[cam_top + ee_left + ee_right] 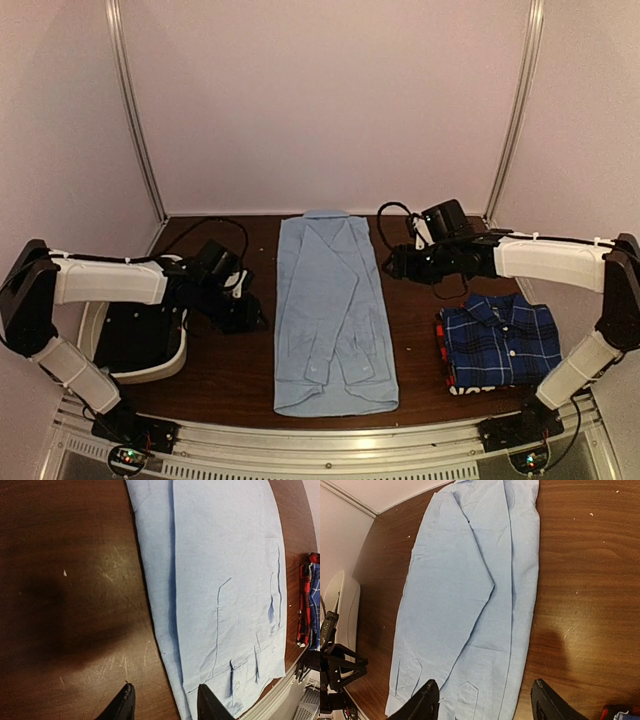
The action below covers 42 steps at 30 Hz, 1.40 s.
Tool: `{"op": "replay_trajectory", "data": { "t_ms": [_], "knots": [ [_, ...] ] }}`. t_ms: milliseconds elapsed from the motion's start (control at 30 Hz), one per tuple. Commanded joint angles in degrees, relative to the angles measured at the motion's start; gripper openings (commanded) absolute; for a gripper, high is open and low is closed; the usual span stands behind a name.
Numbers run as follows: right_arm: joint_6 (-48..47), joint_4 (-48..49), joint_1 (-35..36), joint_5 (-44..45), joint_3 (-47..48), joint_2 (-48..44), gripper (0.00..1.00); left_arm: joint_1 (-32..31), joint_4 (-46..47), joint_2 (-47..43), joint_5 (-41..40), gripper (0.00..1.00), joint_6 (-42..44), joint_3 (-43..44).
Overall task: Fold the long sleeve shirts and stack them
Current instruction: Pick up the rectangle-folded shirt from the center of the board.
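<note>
Open table (pixel 230 370) flanks the blue shirt (pixel 335 310); bin (pixel 170 362) (left) and plaid stack (pixel 500 345) block the sides.

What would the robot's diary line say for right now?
light blue shirt: flat mid-table, sleeves folded in | plaid shirt: folded, atop right pile | left gripper: open, empty | right gripper: open, empty

Matt cloth shirt (pixel 335 300), scratched wood table (pixel 230 380)

Robot lab booth: plain white walls (pixel 330 100), aluminium frame rail (pixel 350 443)
</note>
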Motion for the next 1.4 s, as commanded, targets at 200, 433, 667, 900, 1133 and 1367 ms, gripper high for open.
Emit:
{"op": "replay_trajectory", "data": {
  "t_ms": [200,433,667,900,1133,1367],
  "knots": [
    [6.8,1.1,7.2,3.7,-9.2,-10.0,0.63,-2.1,5.9,-3.4,3.7,0.44,-4.1,-6.6],
    [7.9,2.0,8.8,2.0,-14.2,-12.0,0.62,-4.1,7.2,-5.3,3.1,0.44,-5.6,-9.5],
    [9.9,4.0,9.3,-2.0,-19.8,-11.7,0.57,-4.2,8.6,-6.5,4.4,0.44,-6.1,-11.8],
    [12.8,2.4,12.5,-3.6,-24.3,-14.4,0.55,-5.8,11.9,-6.1,9.0,0.44,-8.0,-14.6],
    [15.4,3.2,15.7,-3.4,-28.2,-15.0,0.54,-7.1,11.3,-5.1,9.5,0.44,-8.8,-14.4],
    [21.1,1.3,19.2,7.8,-26.9,-15.7,0.56,-7.1,13.1,-5.6,10.8,0.44,-11.9,-18.3]
  ]
}}
